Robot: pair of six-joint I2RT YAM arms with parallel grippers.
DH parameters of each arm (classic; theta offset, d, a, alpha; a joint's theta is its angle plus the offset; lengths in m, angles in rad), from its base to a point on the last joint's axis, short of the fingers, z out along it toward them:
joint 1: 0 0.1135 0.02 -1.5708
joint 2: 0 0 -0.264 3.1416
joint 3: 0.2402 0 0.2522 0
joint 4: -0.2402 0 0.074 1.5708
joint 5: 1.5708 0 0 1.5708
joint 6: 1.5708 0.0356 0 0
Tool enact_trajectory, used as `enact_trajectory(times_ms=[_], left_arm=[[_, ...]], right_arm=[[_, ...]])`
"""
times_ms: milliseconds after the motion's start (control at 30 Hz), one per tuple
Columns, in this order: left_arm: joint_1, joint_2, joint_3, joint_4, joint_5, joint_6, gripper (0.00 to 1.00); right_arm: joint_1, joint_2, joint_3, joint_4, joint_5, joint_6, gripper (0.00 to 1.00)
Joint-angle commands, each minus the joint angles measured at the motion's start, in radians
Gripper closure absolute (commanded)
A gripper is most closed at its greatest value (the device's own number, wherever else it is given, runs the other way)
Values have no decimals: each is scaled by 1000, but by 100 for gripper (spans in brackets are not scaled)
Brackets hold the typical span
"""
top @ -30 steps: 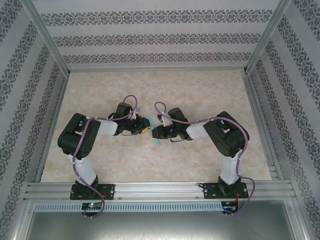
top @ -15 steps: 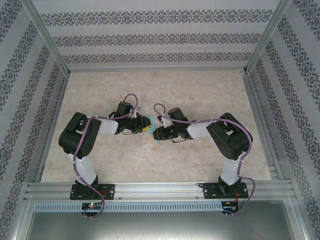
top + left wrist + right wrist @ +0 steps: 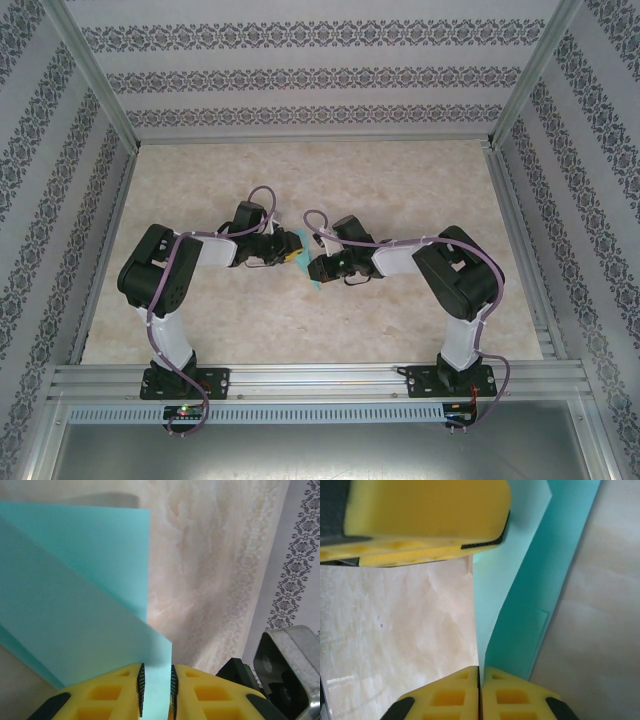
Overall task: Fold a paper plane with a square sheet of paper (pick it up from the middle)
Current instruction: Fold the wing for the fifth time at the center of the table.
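While both arms are bent inward, elbows out, left gripper (image 3: 156,680) and right gripper (image 3: 479,677) are brought tip to tip at centre of top view, over table (image 3: 400,180). Folded paper sheet (image 3: 75,610) is between them: left jaws part open, right jaws shut tight on its edge.
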Motion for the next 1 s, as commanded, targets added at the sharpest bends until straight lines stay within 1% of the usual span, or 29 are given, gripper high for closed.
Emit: enact_trajectory(times_ms=[0, 167, 433, 533, 633, 967], left_arm=[[-7, -5, 29, -22, 2, 37, 75], [-7, -61, 13, -20, -6, 65, 73], [-11, -104, -81, 99, 32, 64, 72], [-17, -103, -106, 138, 40, 59, 72], [-31, -87, -107, 143, 40, 65, 72], [-43, -53, -93, 157, 34, 66, 74]], right_arm=[[-5, 1, -27, 43, -26, 32, 96], [-36, -22, -80, 202, -101, 153, 98], [-55, -15, -83, 235, -140, 254, 100], [-59, -6, -79, 235, -152, 283, 100], [-59, 7, -68, 221, -156, 299, 100], [-50, 46, -39, 146, -134, 268, 100]])
